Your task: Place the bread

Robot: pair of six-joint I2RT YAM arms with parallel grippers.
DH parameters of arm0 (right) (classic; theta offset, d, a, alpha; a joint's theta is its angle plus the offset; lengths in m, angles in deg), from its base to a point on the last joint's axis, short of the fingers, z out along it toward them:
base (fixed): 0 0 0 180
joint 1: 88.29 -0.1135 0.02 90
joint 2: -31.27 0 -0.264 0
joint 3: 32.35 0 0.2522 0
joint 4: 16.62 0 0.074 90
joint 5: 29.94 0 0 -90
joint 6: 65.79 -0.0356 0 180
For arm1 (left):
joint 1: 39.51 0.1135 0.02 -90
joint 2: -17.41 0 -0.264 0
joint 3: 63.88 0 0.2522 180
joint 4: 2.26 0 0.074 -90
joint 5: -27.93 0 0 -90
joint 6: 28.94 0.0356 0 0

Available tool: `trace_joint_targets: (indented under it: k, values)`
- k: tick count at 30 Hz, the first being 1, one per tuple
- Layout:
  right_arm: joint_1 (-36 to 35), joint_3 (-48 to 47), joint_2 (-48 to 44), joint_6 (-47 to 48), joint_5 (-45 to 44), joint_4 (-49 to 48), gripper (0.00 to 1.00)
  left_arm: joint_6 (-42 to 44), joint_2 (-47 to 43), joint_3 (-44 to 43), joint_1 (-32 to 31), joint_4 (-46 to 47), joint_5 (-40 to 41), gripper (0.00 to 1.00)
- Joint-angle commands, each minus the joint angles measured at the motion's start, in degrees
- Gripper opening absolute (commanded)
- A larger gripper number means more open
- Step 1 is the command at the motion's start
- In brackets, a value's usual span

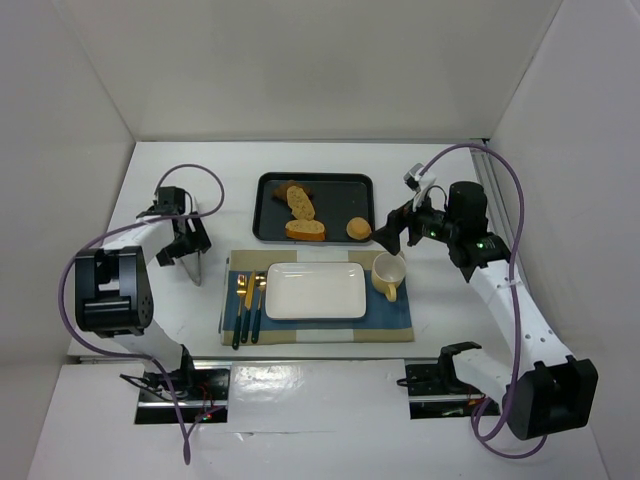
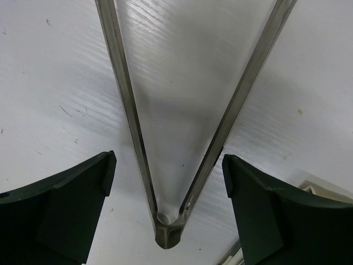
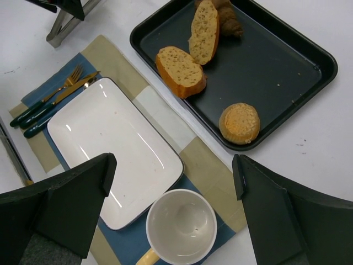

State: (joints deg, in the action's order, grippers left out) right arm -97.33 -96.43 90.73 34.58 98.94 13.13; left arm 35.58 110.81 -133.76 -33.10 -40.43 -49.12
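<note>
White arm links (image 1: 520, 320), black joints (image 1: 115, 290), purple cables (image 1: 64, 295), and dark wedge-shaped claw fingers (image 3: 60, 210).

text: none legible | labels: none | brands: none | numbers: none | signs: none

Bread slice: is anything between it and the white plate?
Yes. The loaf piece lies on the tray directly between the slice and the plate, close against the slice's near end. The tray's raised rim also crosses that line. If the slice is lifted clear of both, nothing visible blocks the way.
</note>
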Motion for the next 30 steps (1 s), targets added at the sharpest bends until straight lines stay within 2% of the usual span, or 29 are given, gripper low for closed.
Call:
trace_joint_targets:
  k: [1,10,12,15,16,17,23,24,25,30]
  values:
    - [-0.3,-2.0,-1.8,0.7,1.2,0.0,1.00,2.4,1.3,-1.8,0.2,0.5,-1.3,0.97]
    - [-0.3,-2.0,-2.3,0.7,1.2,0.0,1.00,3.6,6.3,-3.5,0.2,0.0,-3.8,0.91]
    - [-0.3,-2.0,-2.9,0.7,1.2,0.0,1.00,4.1,6.3,-3.5,0.2,0.0,-3.8,0.86]
    - [-0.3,-2.0,-3.5,0.7,1.2,0.0,1.00,4.1,6.8,-3.5,0.2,-0.6,-4.3,0.75]
    - [-0.3,-2.0,-3.5,0.7,1.2,0.0,1.00,4.1,7.3,-3.5,0.2,-0.6,-4.3,0.64]
    - [-0.3,-2.0,-3.5,0.7,1.2,0.0,1.00,4.1,7.3,-3.5,0.2,-0.6,-4.3,0.58]
    - [-0.3,-2.0,-4.0,0.7,1.2,0.0,1.00,4.1,4.9,-3.5,0.2,-0.6,-4.3,0.28]
    - [-0.3,-2.0,-4.0,0.7,1.2,0.0,1.00,3.5,3.8,-3.5,0.2,-0.6,-4.3,0.09]
    - [-0.3,-2.0,-4.0,0.7,1.2,0.0,1.00,3.5,3.2,-3.5,-0.4,-0.6,-4.3,0.00]
    - [-0.3,-2.0,-4.0,0.7,1.2,0.0,1.00,3.0,-1.2,-4.0,-4.7,-1.7,-4.9,0.00]
